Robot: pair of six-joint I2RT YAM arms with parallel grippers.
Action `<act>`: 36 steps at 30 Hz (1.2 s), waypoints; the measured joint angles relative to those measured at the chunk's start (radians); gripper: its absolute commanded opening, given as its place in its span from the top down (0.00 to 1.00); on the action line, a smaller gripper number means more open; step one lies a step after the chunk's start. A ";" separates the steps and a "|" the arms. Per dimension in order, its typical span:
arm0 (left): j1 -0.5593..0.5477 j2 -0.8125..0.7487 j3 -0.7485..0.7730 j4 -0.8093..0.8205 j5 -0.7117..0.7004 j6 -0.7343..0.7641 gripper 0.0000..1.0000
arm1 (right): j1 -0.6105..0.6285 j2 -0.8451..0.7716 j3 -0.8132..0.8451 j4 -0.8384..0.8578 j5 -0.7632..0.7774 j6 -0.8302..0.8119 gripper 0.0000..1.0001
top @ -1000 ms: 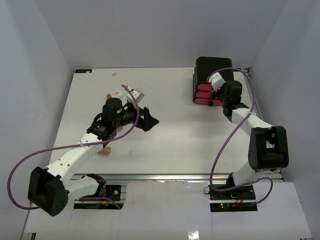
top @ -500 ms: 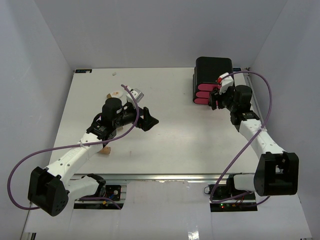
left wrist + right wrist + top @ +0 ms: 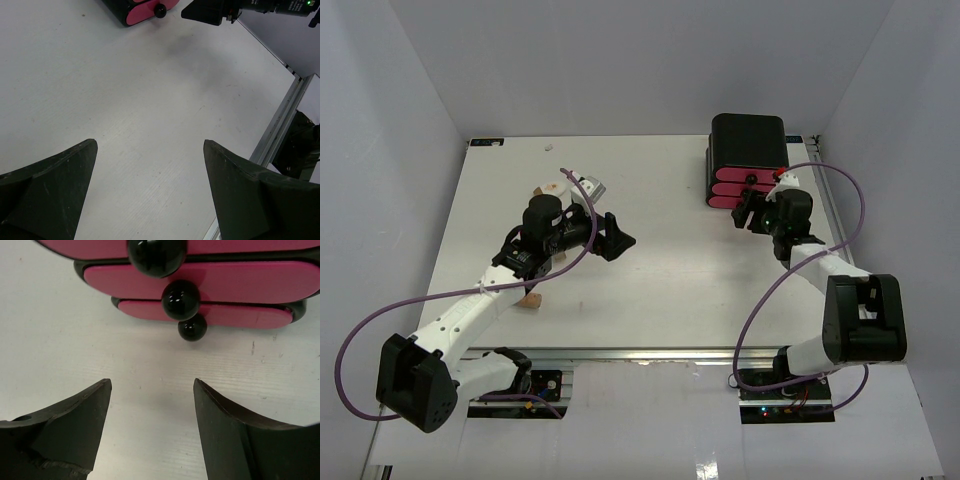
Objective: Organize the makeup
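Some of the makeup lies at the left of the table: a beige-white oval piece (image 3: 552,187), a tan cork-like cylinder (image 3: 530,302) and a small tan item (image 3: 596,188) partly hidden behind my left arm. My left gripper (image 3: 615,238) (image 3: 149,145) hovers open over bare table, holding nothing. My right gripper (image 3: 748,210) (image 3: 151,382) is open and empty, just in front of the black box (image 3: 748,140). The box's pink drawers (image 3: 200,282) and their black knobs (image 3: 181,300) face it a short way off.
White walls close in the table (image 3: 660,270) at the back and both sides. A metal rail (image 3: 280,130) runs along the near edge. Purple cables loop beside both arms. In the left wrist view, a pink drawer front (image 3: 142,10) and the right gripper's finger (image 3: 207,12) show at the top.
My right gripper has opened and drawn back from the pink drawers toward the near side, its arm swinging around. The left arm has stayed where it was.
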 measured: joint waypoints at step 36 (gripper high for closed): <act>0.019 0.019 0.000 0.000 0.004 0.000 0.02 | -0.002 0.224 0.051 0.340 0.171 0.257 0.61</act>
